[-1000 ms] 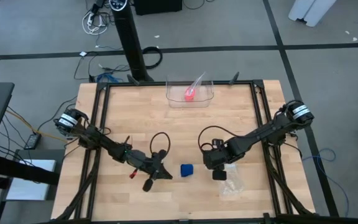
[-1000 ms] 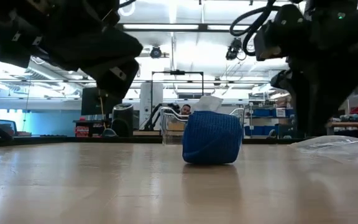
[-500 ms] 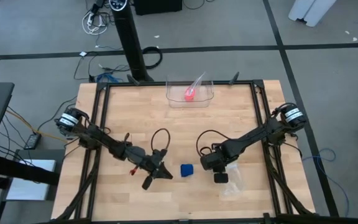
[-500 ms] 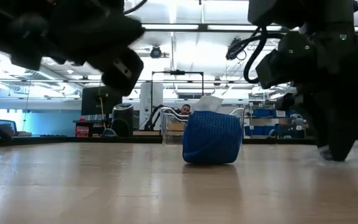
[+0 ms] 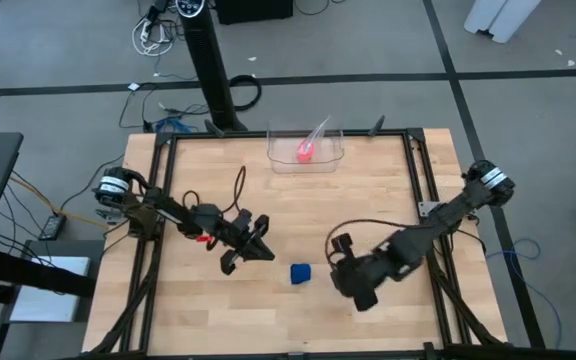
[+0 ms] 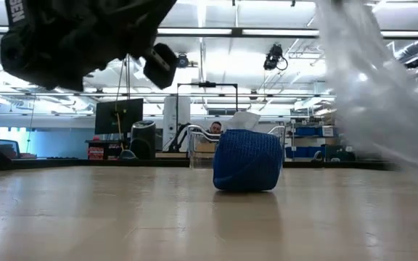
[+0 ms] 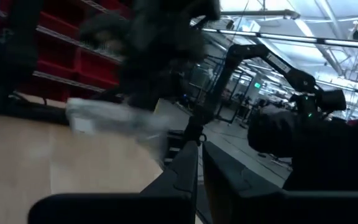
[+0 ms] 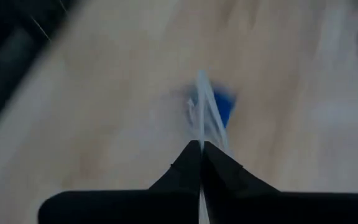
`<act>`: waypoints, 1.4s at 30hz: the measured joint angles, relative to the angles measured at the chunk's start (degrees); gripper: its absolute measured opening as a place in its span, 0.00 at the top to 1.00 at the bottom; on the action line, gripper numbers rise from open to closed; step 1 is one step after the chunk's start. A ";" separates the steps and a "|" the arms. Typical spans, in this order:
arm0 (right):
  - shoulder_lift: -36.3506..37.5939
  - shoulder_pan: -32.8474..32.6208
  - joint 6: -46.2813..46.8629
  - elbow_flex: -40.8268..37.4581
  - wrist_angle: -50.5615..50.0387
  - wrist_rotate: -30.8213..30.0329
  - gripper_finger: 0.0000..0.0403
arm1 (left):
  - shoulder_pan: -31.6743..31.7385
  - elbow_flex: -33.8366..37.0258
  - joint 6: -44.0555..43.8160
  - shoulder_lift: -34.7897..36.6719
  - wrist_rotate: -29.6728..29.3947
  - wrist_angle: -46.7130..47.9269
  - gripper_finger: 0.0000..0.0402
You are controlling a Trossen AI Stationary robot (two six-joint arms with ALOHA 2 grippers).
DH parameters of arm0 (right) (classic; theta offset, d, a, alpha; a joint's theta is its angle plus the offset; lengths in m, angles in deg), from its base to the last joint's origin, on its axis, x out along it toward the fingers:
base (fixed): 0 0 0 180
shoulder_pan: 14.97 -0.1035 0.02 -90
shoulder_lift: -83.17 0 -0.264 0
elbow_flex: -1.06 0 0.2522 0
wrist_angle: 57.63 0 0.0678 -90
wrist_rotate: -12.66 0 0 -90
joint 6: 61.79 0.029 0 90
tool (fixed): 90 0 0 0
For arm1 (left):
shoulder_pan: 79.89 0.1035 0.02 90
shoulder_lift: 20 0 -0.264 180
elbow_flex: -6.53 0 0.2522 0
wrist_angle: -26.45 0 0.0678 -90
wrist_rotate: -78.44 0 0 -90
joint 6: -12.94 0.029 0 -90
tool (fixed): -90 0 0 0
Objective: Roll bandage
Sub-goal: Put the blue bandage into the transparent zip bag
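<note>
Right wrist view alone, right gripper (image 8: 201, 144) jaws pinching clear bag (image 8: 205, 102), left gripper (image 7: 199, 146) jaws closed, empty.

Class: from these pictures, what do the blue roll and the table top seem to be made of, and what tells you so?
Blue roll: apparently soft woven fabric, matte; a fine mesh texture shows on its side. Table top: looks like light wood, smooth finish; pale boards with grain lines.

You can make out only one scrap of lettering: white capitals ending in "SEN", running vertically on the dark arm housing (image 6: 22, 14) above and left of the blue roll (image 6: 247, 161) in the low view. Nothing else is legible.
</note>
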State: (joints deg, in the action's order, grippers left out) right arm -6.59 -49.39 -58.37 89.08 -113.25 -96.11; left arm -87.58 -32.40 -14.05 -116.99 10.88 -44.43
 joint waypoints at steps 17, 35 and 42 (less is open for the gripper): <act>1.80 -5.17 -26.93 3.56 14.73 0.98 1.00 | 3.57 -22.75 10.38 -0.98 11.73 34.19 0.63; 1.77 -6.32 -34.56 3.53 21.25 5.12 1.00 | 3.59 -47.03 -4.93 -26.84 34.16 14.54 0.54; 1.77 -6.94 -34.67 3.53 21.72 5.16 1.00 | 3.41 -55.26 -8.02 -31.97 37.04 12.29 0.54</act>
State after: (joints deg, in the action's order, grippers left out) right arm -4.82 -56.33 -93.04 92.62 -91.54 -90.94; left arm -84.17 -87.65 -22.07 -148.95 47.93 -32.14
